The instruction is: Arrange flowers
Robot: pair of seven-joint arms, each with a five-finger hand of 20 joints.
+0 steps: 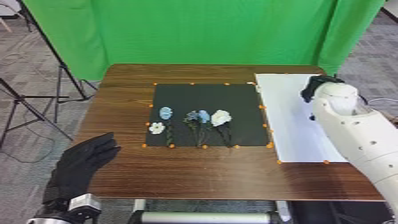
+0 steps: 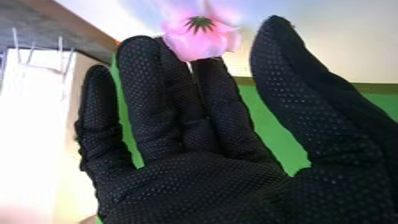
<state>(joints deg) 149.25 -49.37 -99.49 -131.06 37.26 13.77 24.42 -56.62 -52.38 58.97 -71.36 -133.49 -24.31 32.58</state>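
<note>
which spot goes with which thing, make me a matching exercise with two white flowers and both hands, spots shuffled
1. larger white flower
2. smaller white flower
3. left hand
4. right hand

A. at the left edge of the table
B. rightmost flower on the black mat
C. at the far right corner of the white sheet
D. leftmost flower on the black mat

Pairs: 1-B, 2-D, 3-A, 4-C

Flowers on mat, left of sheet, on table
</note>
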